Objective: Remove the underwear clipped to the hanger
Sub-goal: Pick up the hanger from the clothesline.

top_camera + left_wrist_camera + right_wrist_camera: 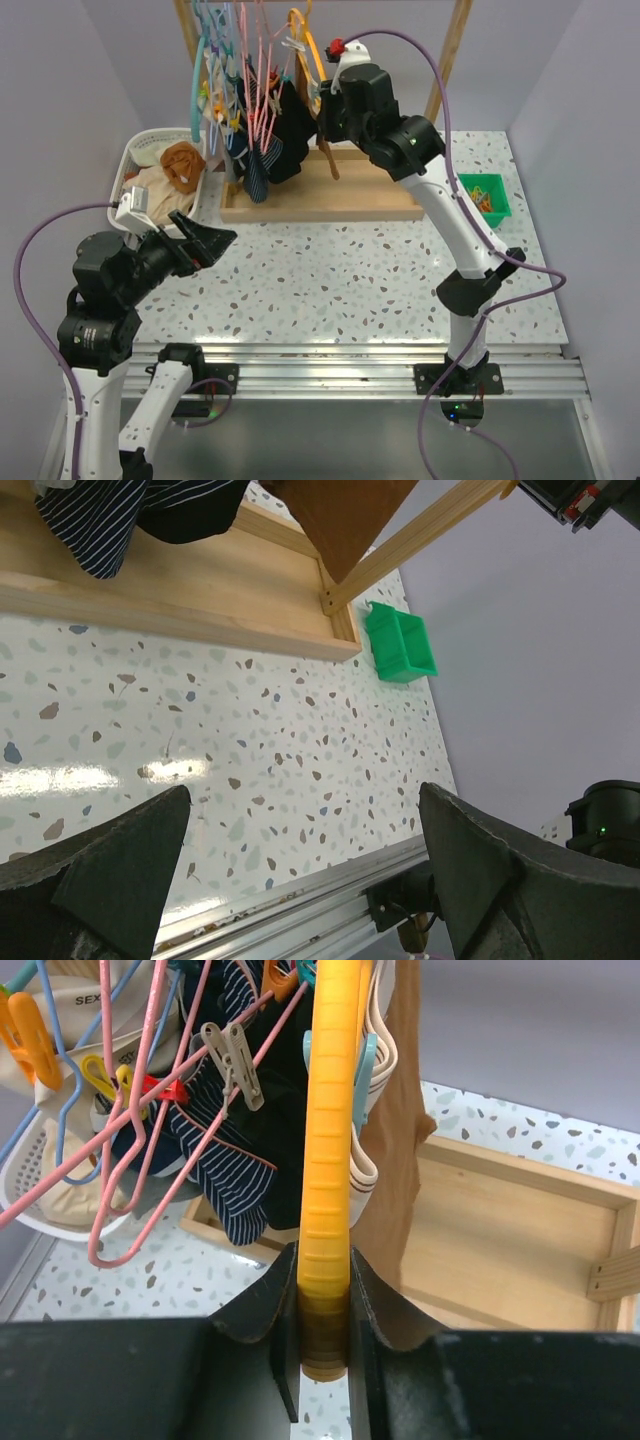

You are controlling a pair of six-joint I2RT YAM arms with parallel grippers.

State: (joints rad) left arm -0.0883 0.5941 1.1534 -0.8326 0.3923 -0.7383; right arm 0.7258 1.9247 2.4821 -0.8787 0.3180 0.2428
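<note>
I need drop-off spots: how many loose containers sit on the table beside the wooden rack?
2: a white basket left of the wooden rack base, and a small green bin to its right. The hanging clothes may hide others behind them.

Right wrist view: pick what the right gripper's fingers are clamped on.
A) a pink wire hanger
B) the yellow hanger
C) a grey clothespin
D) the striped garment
B: the right gripper has a finger pressed on each side of the yellow hanger, while the grey clothespin hangs apart, up and to the left.
</note>
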